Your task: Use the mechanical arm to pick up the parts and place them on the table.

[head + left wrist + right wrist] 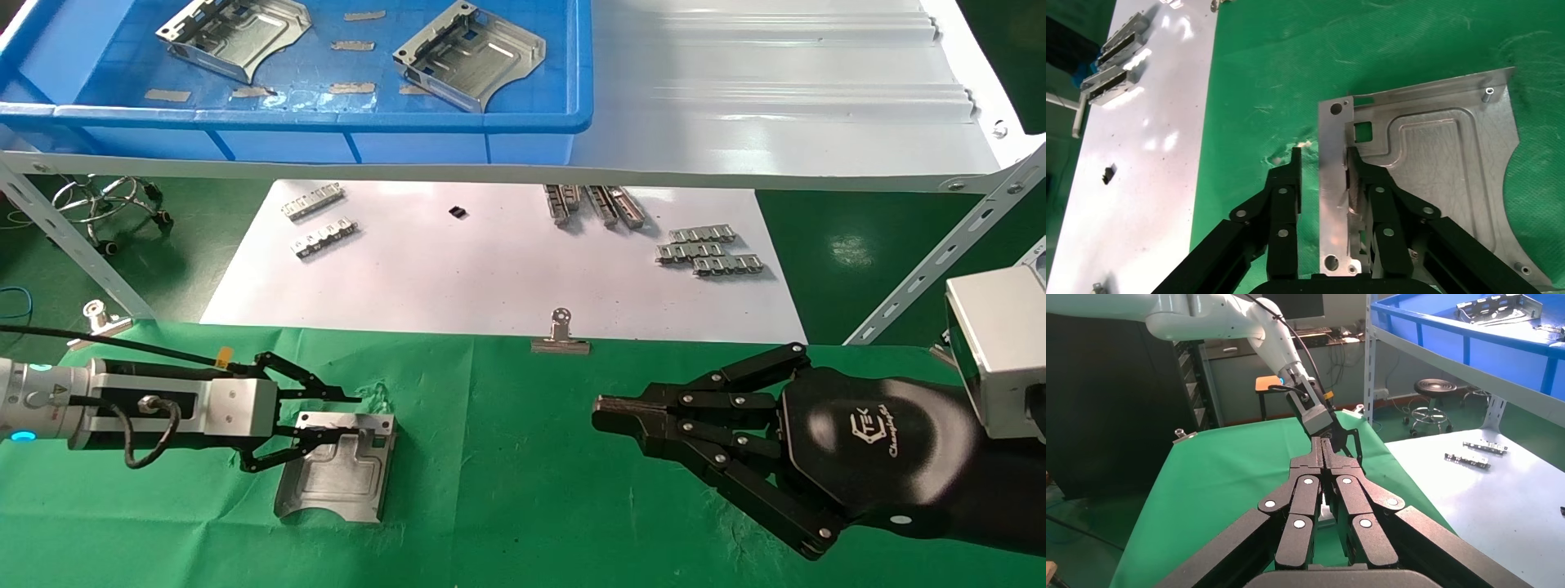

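Observation:
One silver stamped part (339, 478) lies flat on the green table (507, 474), at the left by a wrinkled patch. My left gripper (339, 418) is open and low over the part. Its fingers straddle the upturned far rim. In the left wrist view the rim (1330, 184) stands between the fingers of the left gripper (1324, 156); one finger (1355, 165) is against the rim's inner side, and green cloth shows between the rim and the other finger. Two more parts (233, 37) (470, 53) lie in the blue bin. My right gripper (605, 411) (1321, 444) is shut and empty above the table's right side.
The blue bin (539, 122) sits on the pale ribbed shelf (776, 106) at the back. Under it a white sheet (490, 269) carries small ridged strips (707, 249) (315, 200). Binder clips (560, 339) (98, 318) grip the cloth's far edge. A stool (106, 200) stands far left.

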